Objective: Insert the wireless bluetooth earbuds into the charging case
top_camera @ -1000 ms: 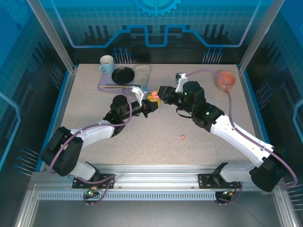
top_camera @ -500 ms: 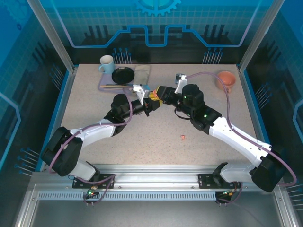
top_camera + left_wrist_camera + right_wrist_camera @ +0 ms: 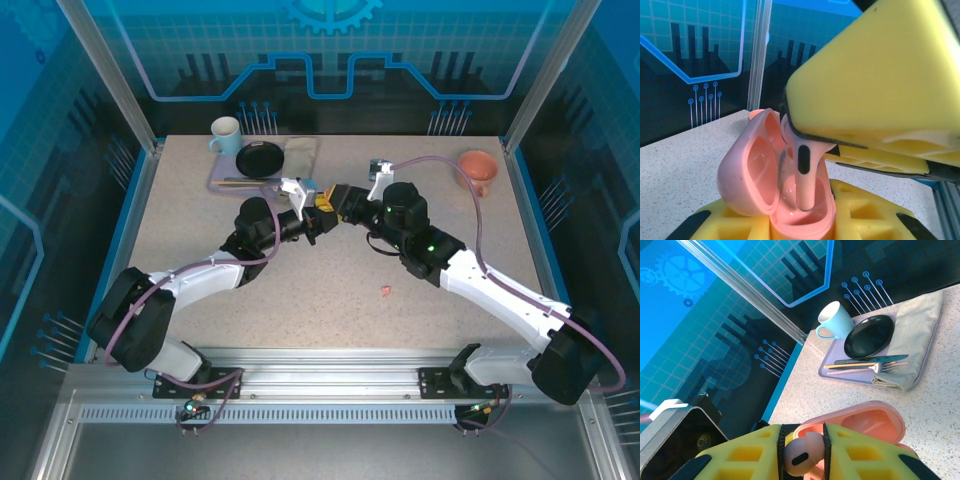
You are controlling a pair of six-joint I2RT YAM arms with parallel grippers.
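Right now my right claw (image 3: 801, 447) is pinched close on the bulb of a salmon-pink earbud (image 3: 803, 170), whose stem points down into the open pink charging case (image 3: 747, 175); my left claw (image 3: 312, 220) clamps that case by its base. I judge both light, hard, glossy and slippery, so a gentle hold on the bulb seems best. I can read no brand or lettering on either, nor on the mug (image 3: 832, 320) beyond.
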